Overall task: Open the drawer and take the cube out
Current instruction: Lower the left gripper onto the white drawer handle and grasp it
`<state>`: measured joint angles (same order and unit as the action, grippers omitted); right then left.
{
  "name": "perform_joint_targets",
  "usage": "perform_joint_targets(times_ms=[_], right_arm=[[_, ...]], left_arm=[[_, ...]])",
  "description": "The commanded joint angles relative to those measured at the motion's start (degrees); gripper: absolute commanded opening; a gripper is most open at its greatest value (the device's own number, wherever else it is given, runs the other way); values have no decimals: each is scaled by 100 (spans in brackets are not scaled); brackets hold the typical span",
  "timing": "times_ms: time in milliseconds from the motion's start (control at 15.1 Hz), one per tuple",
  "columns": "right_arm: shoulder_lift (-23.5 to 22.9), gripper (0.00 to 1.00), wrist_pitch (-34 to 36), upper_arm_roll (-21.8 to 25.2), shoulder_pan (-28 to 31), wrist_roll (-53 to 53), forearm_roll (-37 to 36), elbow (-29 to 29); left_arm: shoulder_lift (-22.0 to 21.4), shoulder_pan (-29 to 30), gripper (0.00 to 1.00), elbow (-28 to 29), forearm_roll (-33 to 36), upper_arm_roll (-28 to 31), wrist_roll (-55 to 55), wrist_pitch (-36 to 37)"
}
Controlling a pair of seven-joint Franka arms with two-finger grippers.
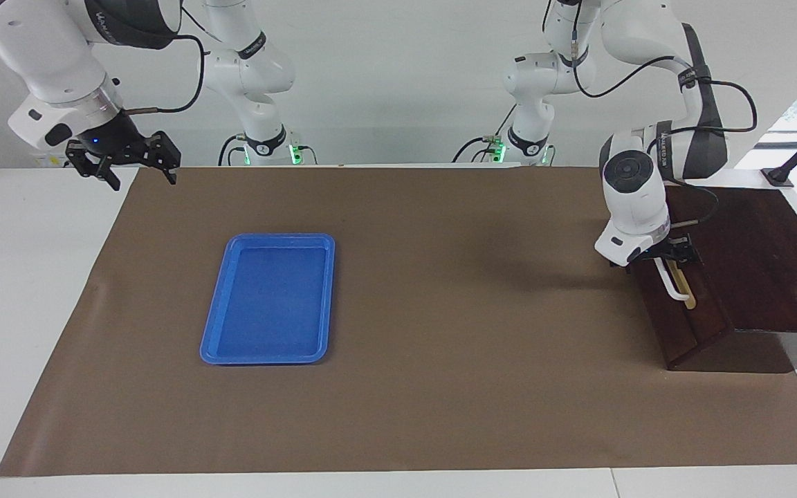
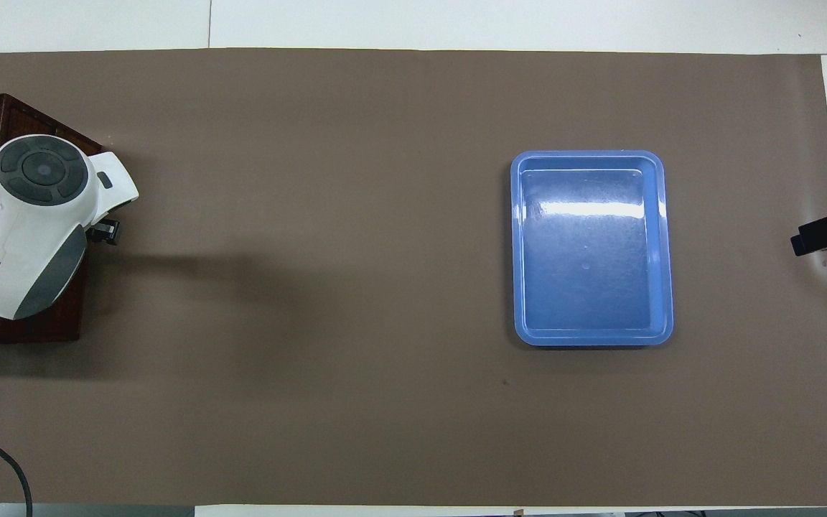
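While the dark drawer (image 1: 689, 304) sits shut at the left arm's end of the bench (image 1: 440, 387), the left tool (image 1: 668, 254) is held released at its white handle (image 1: 672, 282), and the right tool (image 1: 137, 166), likewise released, waits raised over the bench edge.

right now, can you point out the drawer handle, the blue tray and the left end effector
handle (image 1: 670, 281), facing view, middle of the white bar
tray (image 1: 270, 301), facing view, bare floor of the tray
left end effector (image 1: 668, 251), facing view, black fingertips at the handle's upper end
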<state>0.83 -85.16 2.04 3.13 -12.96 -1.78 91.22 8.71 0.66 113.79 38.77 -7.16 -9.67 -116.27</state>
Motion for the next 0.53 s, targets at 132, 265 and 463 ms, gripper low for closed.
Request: perform_joint_targets(times_ms=[132, 265, 463], right_arm=[[49, 100, 105, -28, 30, 83, -50, 1], [49, 100, 105, -37, 30, 83, -50, 1], [49, 100, 105, -28, 30, 83, -50, 1]], left_arm=[[25, 48, 100, 91, 157, -13, -395, -238], [16, 48, 100, 126, 157, -13, -395, -247], [8, 48, 100, 231, 157, -13, -404, -334]])
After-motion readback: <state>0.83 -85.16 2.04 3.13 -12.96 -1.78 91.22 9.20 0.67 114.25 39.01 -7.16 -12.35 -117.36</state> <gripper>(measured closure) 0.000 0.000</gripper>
